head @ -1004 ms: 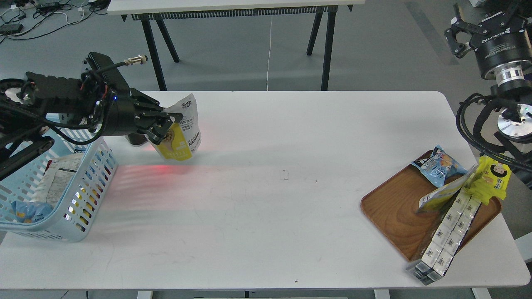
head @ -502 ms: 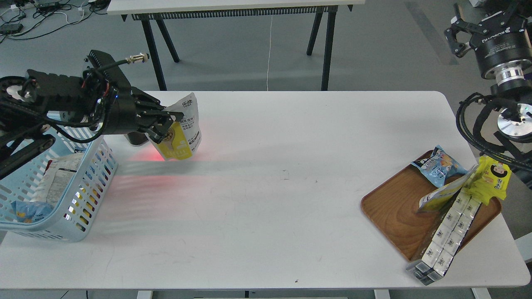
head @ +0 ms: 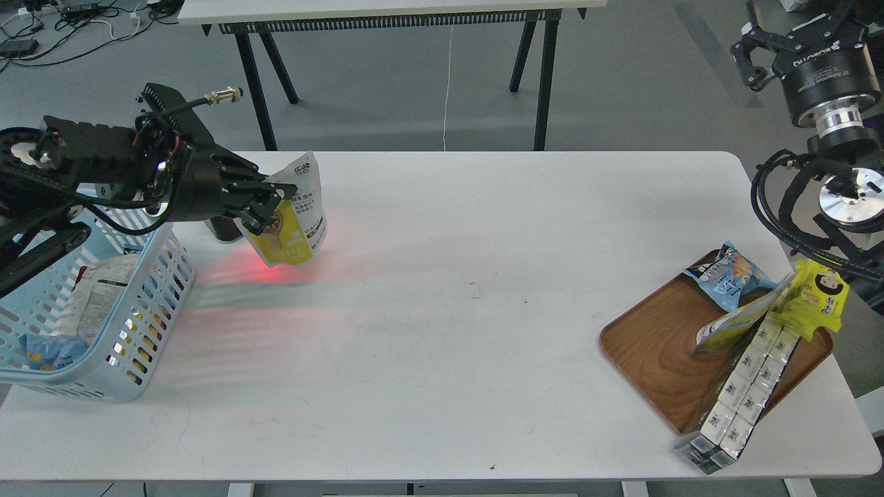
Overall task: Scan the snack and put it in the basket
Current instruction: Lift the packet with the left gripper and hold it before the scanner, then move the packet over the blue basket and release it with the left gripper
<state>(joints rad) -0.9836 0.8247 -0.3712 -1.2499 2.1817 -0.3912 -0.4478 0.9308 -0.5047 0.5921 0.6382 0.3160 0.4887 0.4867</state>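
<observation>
My left gripper [head: 271,207] is shut on the snack [head: 293,217], a silver-white pouch with a yellow panel and dark text, held tilted above the table just right of the basket. A red glow lies on the table under the pouch. The light blue slotted basket [head: 148,297] stands at the table's left edge, partly under my left arm, with some packs inside. My right gripper [head: 756,52] is raised at the top right, off the table, fingers apart and empty.
A brown wooden tray [head: 656,352] at the right front holds a blue snack bag [head: 728,276], a bright yellow pack with a cartoon face [head: 818,297] and a long row of white boxes [head: 742,386]. A dark object [head: 222,230] sits behind the pouch. A second table stands behind.
My left gripper has drawn the pouch slightly left, toward the basket, and the red glow shifted under it. My right gripper has shifted slightly.
</observation>
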